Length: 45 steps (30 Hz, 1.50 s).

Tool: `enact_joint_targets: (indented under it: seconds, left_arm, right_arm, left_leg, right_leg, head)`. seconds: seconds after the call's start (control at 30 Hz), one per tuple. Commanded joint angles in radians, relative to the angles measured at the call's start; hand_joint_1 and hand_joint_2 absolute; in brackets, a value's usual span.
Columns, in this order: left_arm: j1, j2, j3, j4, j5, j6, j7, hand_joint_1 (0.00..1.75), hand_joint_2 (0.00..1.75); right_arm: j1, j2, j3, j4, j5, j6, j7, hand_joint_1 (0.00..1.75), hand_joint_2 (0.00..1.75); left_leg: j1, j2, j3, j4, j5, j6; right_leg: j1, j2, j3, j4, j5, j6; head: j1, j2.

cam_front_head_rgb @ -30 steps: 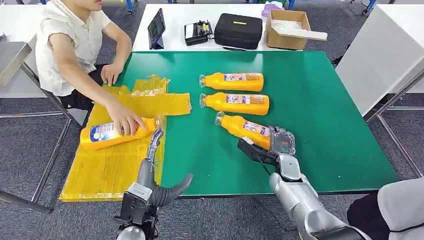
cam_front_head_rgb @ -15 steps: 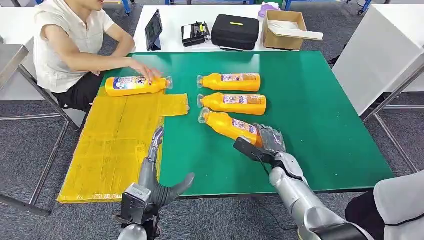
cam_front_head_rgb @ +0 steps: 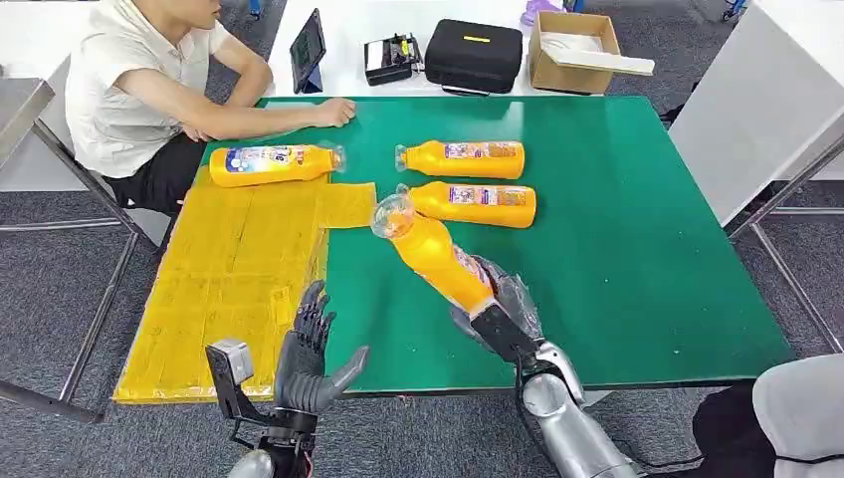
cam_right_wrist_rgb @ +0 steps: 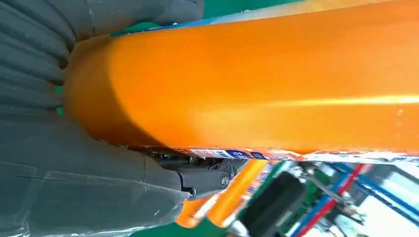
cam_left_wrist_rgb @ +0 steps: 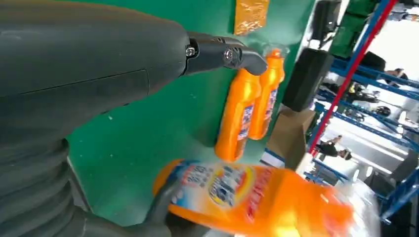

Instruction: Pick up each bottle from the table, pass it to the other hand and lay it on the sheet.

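Orange bottle [cam_front_head_rgb: 434, 257] is up off the desk in my right hand [cam_front_head_rgb: 495, 311], fingers wrapped round its base end, cap tilted up and toward the far left. My left hand [cam_front_head_rgb: 307, 351] waits at the near edge with fingers spread and nothing in it, so I'd say the hand-over is the step coming up.

Progress, as far as I can judge: one bottle [cam_front_head_rgb: 271, 163] lies at the far end of the yellow sheet [cam_front_head_rgb: 231, 289], just beside the seated person [cam_front_head_rgb: 139, 85], so call that one done. Two more bottles [cam_front_head_rgb: 466, 158] lie side by side on the desk beyond the lifted one, well apart from either hand. So one placed, one mid-air, two to go.

Surface is a green desk [cam_front_head_rgb: 637, 239], with the crinkly plastic sheet draped over its left side. Behind it a white table [cam_front_head_rgb: 348, 25] carries a tablet [cam_front_head_rgb: 310, 55], a black case [cam_front_head_rgb: 474, 57] and an open cardboard box [cam_front_head_rgb: 574, 54]. Grey carpet floor [cam_front_head_rgb: 60, 289], looks like a lab or workshop; blue racking [cam_left_wrist_rgb: 360, 64] shows in the left wrist view.
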<state>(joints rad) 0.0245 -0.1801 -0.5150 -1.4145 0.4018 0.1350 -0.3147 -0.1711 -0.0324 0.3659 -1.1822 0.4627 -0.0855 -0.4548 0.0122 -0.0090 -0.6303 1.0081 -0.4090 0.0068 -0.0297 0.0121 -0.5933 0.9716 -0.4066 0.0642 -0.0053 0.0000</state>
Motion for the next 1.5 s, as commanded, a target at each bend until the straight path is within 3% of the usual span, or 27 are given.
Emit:
enact_joint_targets:
  seconds: [0.03,0.2,0.3,0.43,0.57,0.83,0.87,1.5]
  left_arm:
    - [-0.041,0.031,-0.008,0.071,0.069,-0.060,0.006,0.00,1.75]
    - [-0.098,0.042,-0.044,0.055,0.020,-0.103,-0.024,0.00,1.75]
    - [-0.112,0.039,-0.056,0.039,-0.002,-0.114,-0.020,0.00,1.75]
    - [-0.108,0.037,-0.086,0.015,-0.040,-0.113,-0.011,0.00,1.75]
    - [-0.107,0.037,-0.086,0.015,-0.040,-0.113,-0.012,0.00,1.75]
    - [-0.151,0.017,-0.066,0.063,-0.017,-0.114,-0.006,0.00,1.75]
    - [-0.156,0.017,-0.064,0.066,-0.015,-0.115,-0.005,0.00,1.75]
    - [-0.175,0.008,-0.033,0.098,0.003,-0.095,0.004,0.00,1.75]
  right_arm:
    - [-0.009,-0.004,0.122,-0.079,-0.041,0.001,-0.039,1.75,1.75]
    - [-0.073,0.035,0.223,0.043,-0.052,0.069,-0.061,1.75,1.75]
    - [-0.132,0.047,0.282,0.153,-0.054,0.128,-0.015,1.75,1.75]
    - [-0.173,0.067,0.327,0.260,-0.035,0.125,-0.024,1.75,1.75]
    - [-0.171,0.071,0.329,0.260,-0.035,0.125,-0.023,1.75,1.75]
    - [-0.246,0.087,0.452,0.290,0.023,0.153,0.026,1.75,1.75]
    - [-0.253,0.088,0.463,0.293,0.032,0.149,0.031,1.75,1.75]
    - [-0.258,0.089,0.500,0.271,0.068,0.107,0.051,1.75,1.75]
  left_leg:
    - [0.000,0.001,0.004,0.000,-0.002,0.000]
    - [0.000,0.002,0.001,0.000,-0.001,0.000]
    - [0.000,0.003,0.002,0.000,-0.001,0.000]
    - [0.001,0.003,0.004,0.000,-0.002,0.000]
    - [0.001,0.002,0.003,0.000,-0.002,0.000]
    - [0.000,0.000,-0.002,0.000,0.000,0.000]
    - [0.001,0.002,0.003,0.001,-0.003,0.000]
    - [0.000,0.000,0.000,0.000,-0.001,0.000]
  right_leg:
    - [0.001,0.000,0.004,0.000,-0.002,-0.004]
    - [0.001,0.001,0.001,0.000,-0.001,-0.003]
    - [0.001,0.002,0.001,-0.001,0.000,-0.003]
    - [0.002,0.001,0.004,-0.001,-0.001,-0.004]
    - [0.002,0.000,0.003,-0.001,-0.001,-0.003]
    - [0.001,0.000,-0.002,0.000,0.000,-0.002]
    - [0.002,-0.001,0.003,0.001,-0.002,-0.005]
    - [0.001,-0.002,0.000,0.000,-0.001,-0.003]
  head:
    - [0.000,0.000]
    - [0.000,0.000]
    - [0.000,0.000]
    - [0.000,0.000]
    - [0.000,0.000]
    - [0.000,0.000]
    - [0.000,0.000]
    - [0.000,0.000]
